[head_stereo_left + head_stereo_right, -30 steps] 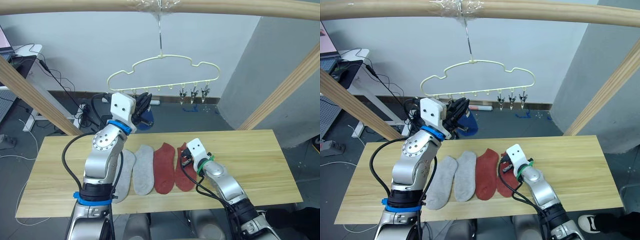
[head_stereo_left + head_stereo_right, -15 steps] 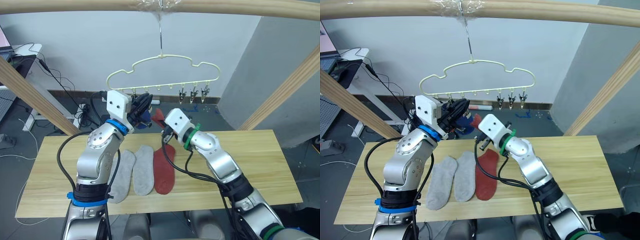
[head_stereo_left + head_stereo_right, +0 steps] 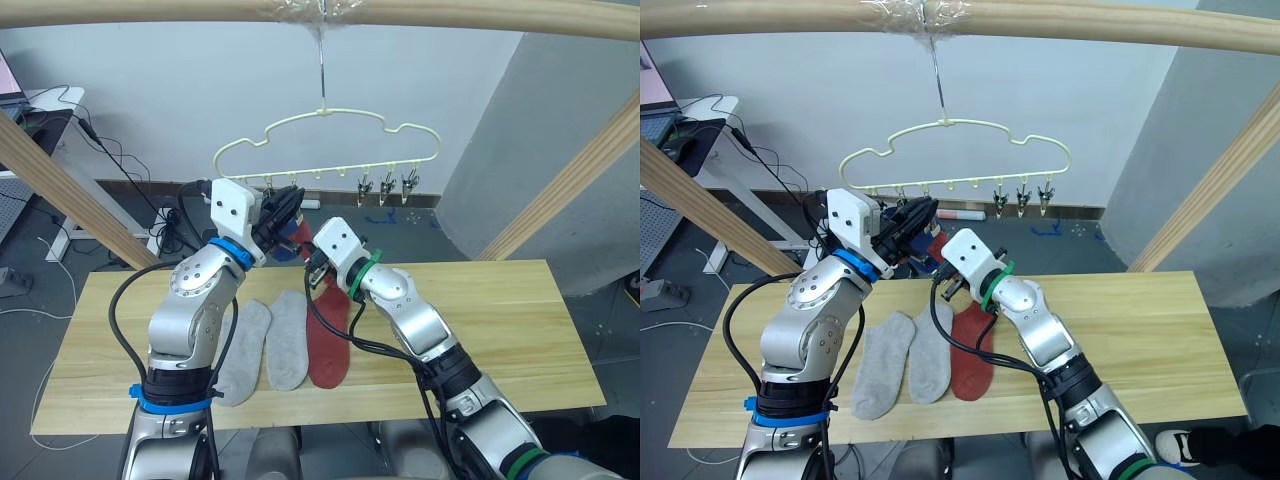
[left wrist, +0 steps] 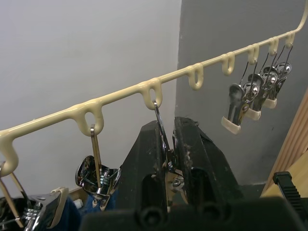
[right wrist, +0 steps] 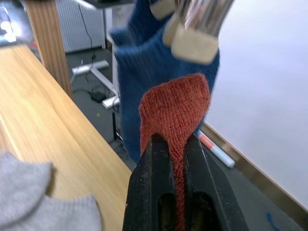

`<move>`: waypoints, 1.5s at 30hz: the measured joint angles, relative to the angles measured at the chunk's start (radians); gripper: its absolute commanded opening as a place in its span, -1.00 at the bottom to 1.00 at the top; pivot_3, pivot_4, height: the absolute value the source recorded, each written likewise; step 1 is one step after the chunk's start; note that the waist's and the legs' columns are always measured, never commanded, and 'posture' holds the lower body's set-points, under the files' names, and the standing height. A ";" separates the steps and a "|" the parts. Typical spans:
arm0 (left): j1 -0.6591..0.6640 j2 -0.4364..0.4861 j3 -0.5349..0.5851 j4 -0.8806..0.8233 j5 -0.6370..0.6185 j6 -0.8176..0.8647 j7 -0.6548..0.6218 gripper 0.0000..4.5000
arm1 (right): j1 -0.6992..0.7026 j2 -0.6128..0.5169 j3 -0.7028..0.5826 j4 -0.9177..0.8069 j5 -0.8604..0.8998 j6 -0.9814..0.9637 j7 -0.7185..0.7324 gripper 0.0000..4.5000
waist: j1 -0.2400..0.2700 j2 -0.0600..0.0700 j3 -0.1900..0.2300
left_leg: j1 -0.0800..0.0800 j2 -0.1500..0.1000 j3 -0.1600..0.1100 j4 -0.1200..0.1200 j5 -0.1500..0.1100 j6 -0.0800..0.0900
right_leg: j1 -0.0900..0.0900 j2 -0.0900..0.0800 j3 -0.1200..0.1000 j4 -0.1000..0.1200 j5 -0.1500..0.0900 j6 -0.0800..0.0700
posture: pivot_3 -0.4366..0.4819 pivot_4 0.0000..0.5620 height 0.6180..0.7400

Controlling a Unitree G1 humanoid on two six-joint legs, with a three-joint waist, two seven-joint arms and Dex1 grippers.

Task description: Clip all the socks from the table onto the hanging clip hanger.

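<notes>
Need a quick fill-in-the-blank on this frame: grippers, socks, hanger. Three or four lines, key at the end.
1. The right gripper is shut on a ____ sock.
2. The left gripper is closed on a metal ____ of the hanger.
3. The number of grey socks lying on the table is ____.
4. The socks already hanging from the hanger are ____ in colour.

Missing words: red; clip; two; blue
</notes>
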 measured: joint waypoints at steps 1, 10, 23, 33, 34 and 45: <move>0.000 0.000 0.000 0.000 0.000 0.000 0.000 -0.95 | 0.000 0.007 -0.002 0.000 0.001 -0.006 0.000 -1.00 | 0.000 0.000 0.000 | 0.000 0.000 0.000 0.000 0.000 0.000 | 0.000 0.000 0.000 0.000 0.000 0.000 | -0.37 -0.16 1.00; 0.000 -0.001 0.000 0.000 0.000 0.000 0.003 -0.95 | -0.003 0.019 -0.005 -0.001 0.015 -0.045 0.002 -1.00 | 0.000 0.000 0.000 | 0.000 0.000 0.000 0.000 0.000 0.000 | 0.000 0.000 0.000 0.000 0.000 0.000 | -0.37 -0.15 1.00; 0.005 -0.002 0.001 -0.001 -0.017 0.000 0.003 -0.80 | -0.007 0.033 -0.016 -0.001 0.019 -0.047 0.002 -1.00 | 0.000 0.000 0.000 | 0.000 0.000 0.000 0.000 0.000 0.000 | 0.000 0.000 0.000 0.001 0.000 0.000 | -0.36 -0.14 1.00; 0.052 0.015 0.009 -0.006 -0.038 0.042 -0.005 0.30 | -0.026 0.051 -0.043 -0.001 0.023 -0.043 0.002 -1.00 | 0.000 0.000 0.000 | 0.000 0.000 0.000 0.000 0.000 0.000 | 0.000 0.000 0.000 0.001 0.000 0.000 | -0.35 -0.15 1.00; 0.058 0.022 0.010 -0.008 -0.044 0.045 -0.009 0.30 | -0.026 0.051 -0.044 -0.001 0.023 -0.043 0.003 -1.00 | 0.000 0.000 0.000 | 0.000 0.000 0.000 0.000 0.000 0.000 | 0.000 0.000 0.000 0.001 0.000 0.000 | -0.35 -0.15 1.00; 0.123 0.098 0.052 -0.054 -0.092 0.075 -0.057 0.30 | -0.025 0.052 -0.045 -0.001 0.023 -0.040 0.004 -1.00 | 0.001 0.000 0.000 | 0.000 0.000 0.000 0.000 0.000 0.000 | -0.001 0.000 0.000 0.002 0.000 0.000 | -0.33 -0.16 1.00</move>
